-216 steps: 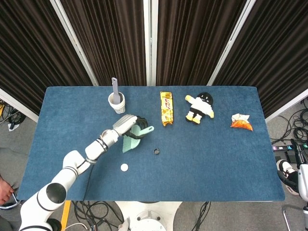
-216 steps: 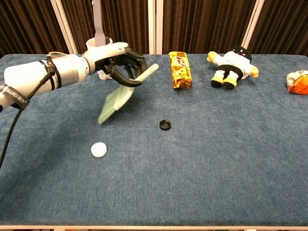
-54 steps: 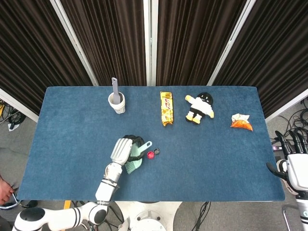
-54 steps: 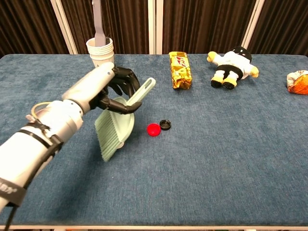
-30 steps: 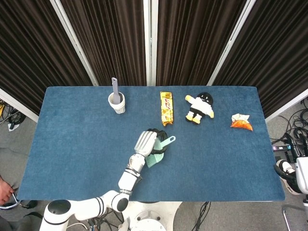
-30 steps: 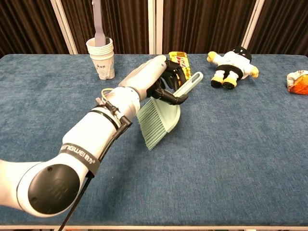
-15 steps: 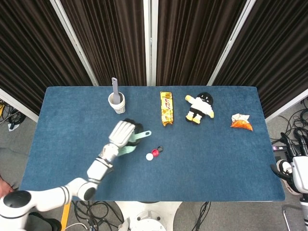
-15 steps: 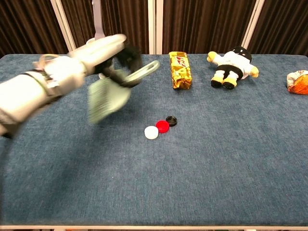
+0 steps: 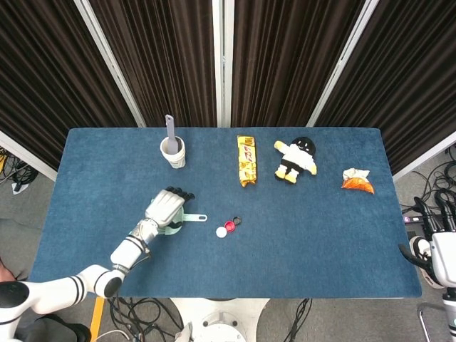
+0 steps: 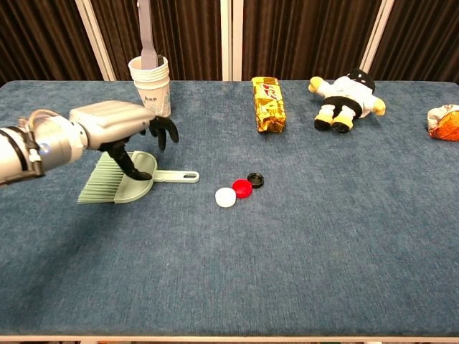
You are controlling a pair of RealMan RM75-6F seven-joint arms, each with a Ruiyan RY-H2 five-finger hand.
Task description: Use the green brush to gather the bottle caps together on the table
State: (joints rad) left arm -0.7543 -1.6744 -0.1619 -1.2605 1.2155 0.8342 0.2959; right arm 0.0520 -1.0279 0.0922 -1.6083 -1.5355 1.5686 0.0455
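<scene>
The green brush [image 10: 125,180] lies flat on the blue table, bristles to the left and handle [image 10: 179,175] pointing right at the caps; it also shows in the head view [image 9: 182,222]. My left hand [image 10: 115,127] hovers over the brush head with fingers spread, its thumb down at the brush; it shows again from above [image 9: 162,208]. Three caps sit touching in a diagonal row: white [image 10: 225,197], red [image 10: 242,188], black [image 10: 255,179]. My right hand [image 9: 436,246] stays off the table's right edge, fingers apart and holding nothing.
A stack of paper cups [image 10: 150,87] with a grey tool in it stands behind the left hand. A gold snack pack [image 10: 268,104], a plush toy [image 10: 346,92] and an orange wrapper [image 10: 445,122] lie along the far side.
The left hand has come down and left, laid the brush flat on the table and opened its fingers. The three caps stay in their row.
</scene>
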